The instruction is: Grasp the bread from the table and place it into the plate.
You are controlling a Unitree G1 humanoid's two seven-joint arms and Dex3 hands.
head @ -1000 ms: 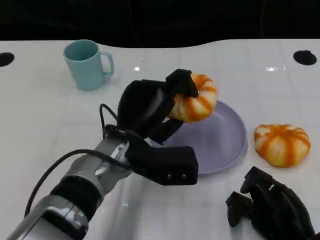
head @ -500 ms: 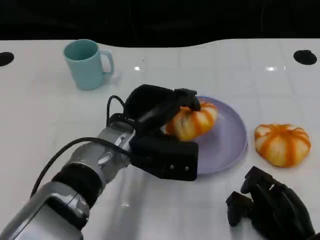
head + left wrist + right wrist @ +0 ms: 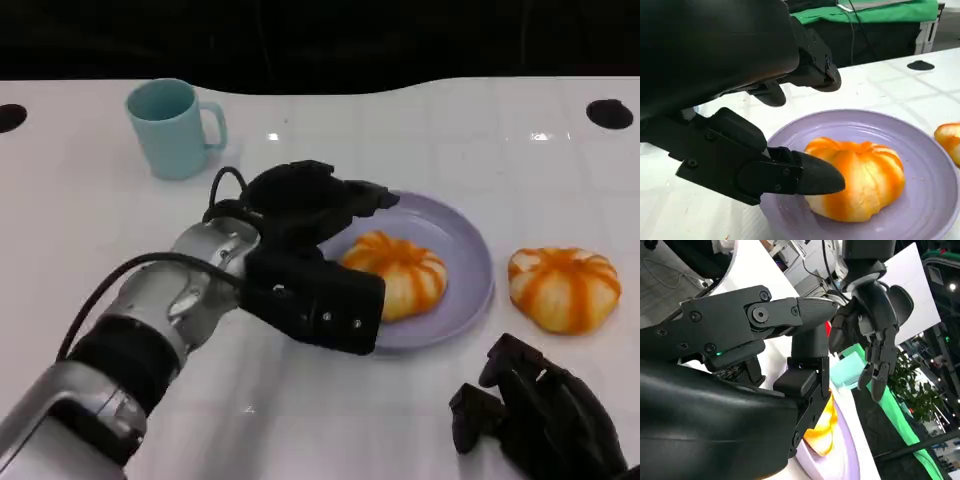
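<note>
**One bun on the plate, the left hand letting go**

The left hand (image 3: 310, 205) hovers over the near-left edge of the plate (image 3: 470, 250), its fingers spread apart and holding nothing. In the left wrist view the thumb lies just beside the bread (image 3: 860, 182) and the other fingers arch above it; a thin gap seems to separate the thumb from the crust, though contact there cannot be ruled out. The right hand (image 3: 545, 415) hovers above the table (image 3: 80, 220) at the robot's near right, fingers curled in loosely with nothing between them.

The bread (image 3: 400, 272) sits flat inside the lilac plate, slightly toward its left half, upright and settled. By the look of it, the placing itself is done; what seems left is for the left hand to draw clear without nudging the bun.

A second bun (image 3: 563, 288) lies on the table just beside the plate's right rim, apart from it. Whether the task covers it too cannot be judged from the task sentence. A teal mug (image 3: 172, 128) stands well apart at the far left.

No brand, label or readable writing shows on the bread, plate, mug or hands.
</note>
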